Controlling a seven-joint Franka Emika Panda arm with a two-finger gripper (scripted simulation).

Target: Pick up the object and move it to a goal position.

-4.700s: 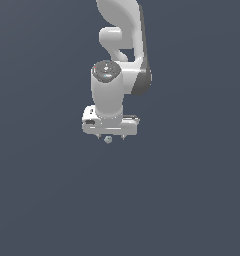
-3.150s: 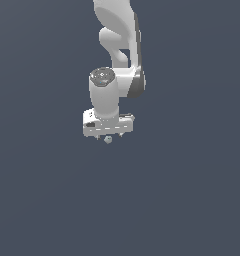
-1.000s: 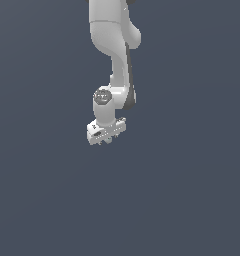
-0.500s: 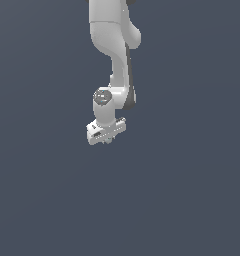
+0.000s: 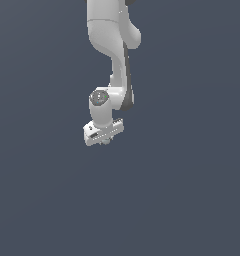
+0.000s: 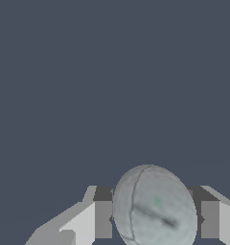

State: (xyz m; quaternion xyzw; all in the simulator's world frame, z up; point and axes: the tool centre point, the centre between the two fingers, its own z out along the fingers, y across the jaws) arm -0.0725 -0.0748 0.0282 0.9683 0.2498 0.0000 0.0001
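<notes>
In the wrist view the object, a pale bluish-grey ball with dark seam lines, sits squeezed between the two white fingers of my gripper, which is shut on it. From the exterior view the white gripper hangs under the arm in mid-air, and only a sliver of the ball peeks out below the hand. The ball is lifted clear of the dark surface.
The white arm reaches down from the top of the exterior view. A plain dark blue-grey surface fills everything else, with no other objects or edges in sight.
The arm has carried the ball along: the hand has swung and tilted, its wrist now turned, and it sits slightly toward the exterior view's left. The grip on the ball has stayed shut.
</notes>
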